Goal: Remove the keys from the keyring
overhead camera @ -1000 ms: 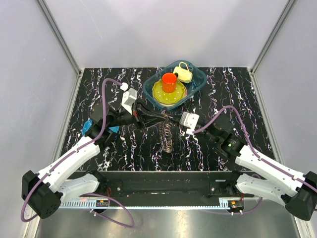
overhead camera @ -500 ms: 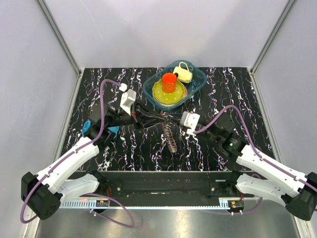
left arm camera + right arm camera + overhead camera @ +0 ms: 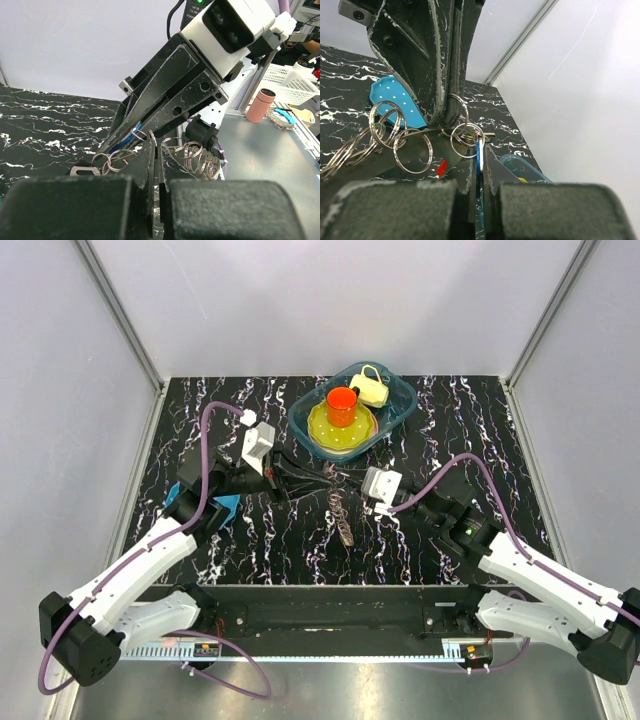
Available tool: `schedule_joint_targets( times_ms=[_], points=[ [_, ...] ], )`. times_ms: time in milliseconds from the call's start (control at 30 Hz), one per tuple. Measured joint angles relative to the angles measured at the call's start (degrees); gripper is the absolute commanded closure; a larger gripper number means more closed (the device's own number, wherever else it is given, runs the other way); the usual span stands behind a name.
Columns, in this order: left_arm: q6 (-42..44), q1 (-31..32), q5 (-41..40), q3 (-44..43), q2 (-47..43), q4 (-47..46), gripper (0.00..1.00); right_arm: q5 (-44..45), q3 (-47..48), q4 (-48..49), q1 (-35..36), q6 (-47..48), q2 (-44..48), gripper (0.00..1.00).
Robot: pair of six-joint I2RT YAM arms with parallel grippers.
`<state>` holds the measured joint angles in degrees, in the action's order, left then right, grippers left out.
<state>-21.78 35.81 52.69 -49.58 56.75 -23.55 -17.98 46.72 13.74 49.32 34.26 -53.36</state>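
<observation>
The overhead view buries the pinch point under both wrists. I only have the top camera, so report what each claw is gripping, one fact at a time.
Observer: In the right wrist view, the right claw is shut on a thin blue piece, seen edge-on between its fingers.
Operator: Now the left one.
Observer: The left claw is shut too. A wire ring comes out from between its tips, just above that blue piece.
Operator: Give me the slack.
Observer: Several linked rings trail sideways from the pinch, gripped by neither claw.
</observation>
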Motion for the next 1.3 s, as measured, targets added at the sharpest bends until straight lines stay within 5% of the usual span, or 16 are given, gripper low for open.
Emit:
schedule_joint_targets(
  times_ms=[567,1300],
  points=[
    [-4.13,-0.07,-0.33,0.39,-1.25,-3.56,1.0,-1.64,1.9,0.26,0.46,1.25,-0.98,1.0],
    [11.89,0.31,-3.15,-0.83,-3.1,8.57,1.0,1.07,1.68,1.18,0.57,-0.52,-3.1,1.0]
  ],
)
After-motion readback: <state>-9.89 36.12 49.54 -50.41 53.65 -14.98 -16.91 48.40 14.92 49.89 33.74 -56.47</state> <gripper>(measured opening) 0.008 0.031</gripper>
